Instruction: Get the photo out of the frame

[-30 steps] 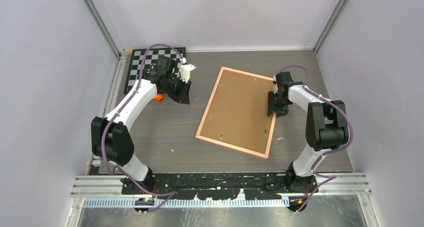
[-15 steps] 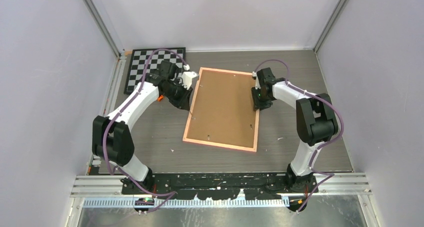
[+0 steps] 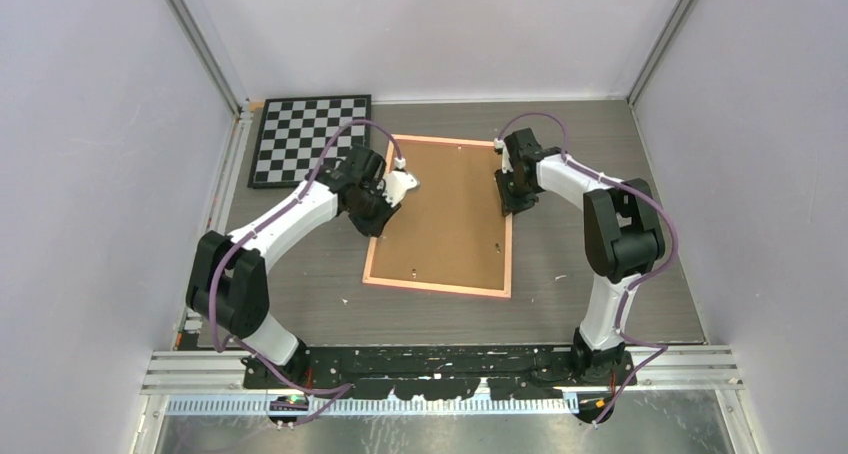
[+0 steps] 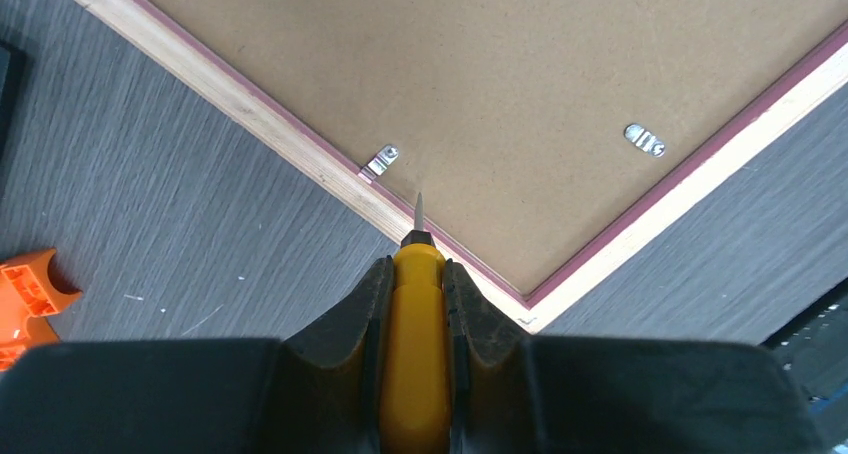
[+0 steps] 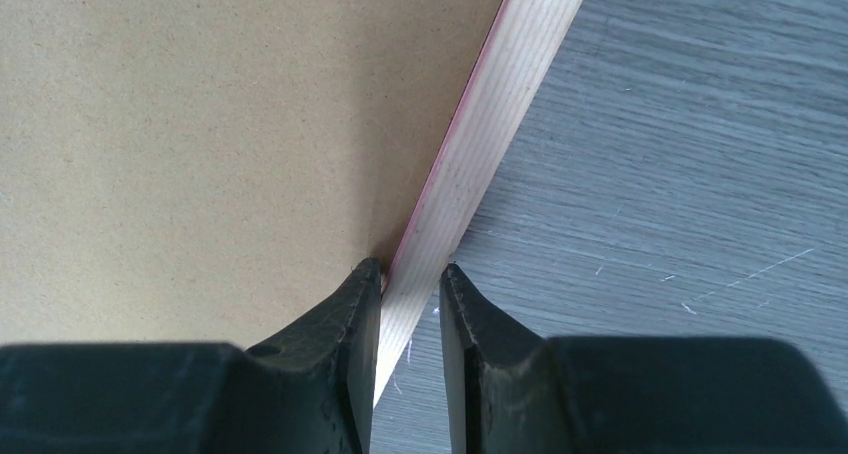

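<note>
The frame lies face down on the table, its brown fibreboard back up inside the thin pink border. The photo is hidden under the back. My left gripper is at the frame's left edge, shut on a yellow-handled screwdriver. Its metal tip points at a small metal clip near a frame corner, and a second clip sits further right. My right gripper straddles the frame's right border, with its jaws closed on it, one inside on the back and one outside.
A black-and-white chessboard lies at the back left. An orange plastic piece lies on the table left of the frame. Grey walls close in the table on three sides.
The frame has slid left and turned nearly square to the table, with my right gripper on its right edge. My left gripper has come down at the frame's left edge.
</note>
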Tool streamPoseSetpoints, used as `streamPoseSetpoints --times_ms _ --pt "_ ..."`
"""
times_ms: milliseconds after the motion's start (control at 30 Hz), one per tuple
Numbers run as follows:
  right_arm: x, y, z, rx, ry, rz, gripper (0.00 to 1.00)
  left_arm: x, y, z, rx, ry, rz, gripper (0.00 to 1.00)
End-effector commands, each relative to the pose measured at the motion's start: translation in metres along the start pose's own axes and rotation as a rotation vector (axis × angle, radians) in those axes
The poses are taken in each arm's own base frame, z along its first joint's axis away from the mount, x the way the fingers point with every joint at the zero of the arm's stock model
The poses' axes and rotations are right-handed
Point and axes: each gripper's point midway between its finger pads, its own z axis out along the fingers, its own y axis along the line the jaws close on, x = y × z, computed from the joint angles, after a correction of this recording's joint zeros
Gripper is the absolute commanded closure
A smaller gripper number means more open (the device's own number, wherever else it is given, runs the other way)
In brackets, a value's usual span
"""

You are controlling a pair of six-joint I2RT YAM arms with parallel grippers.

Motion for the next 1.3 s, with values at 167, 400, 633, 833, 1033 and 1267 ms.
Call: streamPoseSetpoints --times_ms 167,400,633,833,1033,1267 --pt "0.016 0.003 0.023 -0.019 0.091 -0.034 0.86 -0.02 0.017 -0.004 -0.139 -0.06 0.091 1.0" --pt "0.018 0.002 0.025 -0.016 0.101 -0.033 0.86 -0.027 0.022 -0.004 -0.158 -0.069 0.102 1.0" --pt "0.019 0.002 0.026 -0.015 0.109 -0.033 0.86 -0.023 0.028 0.009 -0.168 -0.04 0.116 1.0" --pt "0.02 0.0 0.027 -0.007 0.111 -0.033 0.92 -0.017 0.026 0.014 -0.15 -0.021 0.128 1.0" --pt "0.02 -0.001 0.028 0.0 0.113 -0.03 0.93 -0.011 0.018 0.016 -0.113 -0.003 0.15 1.0" --pt "0.021 -0.003 0.031 0.013 0.119 -0.022 0.99 -0.005 0.001 0.007 -0.059 0.028 0.196 1.0"
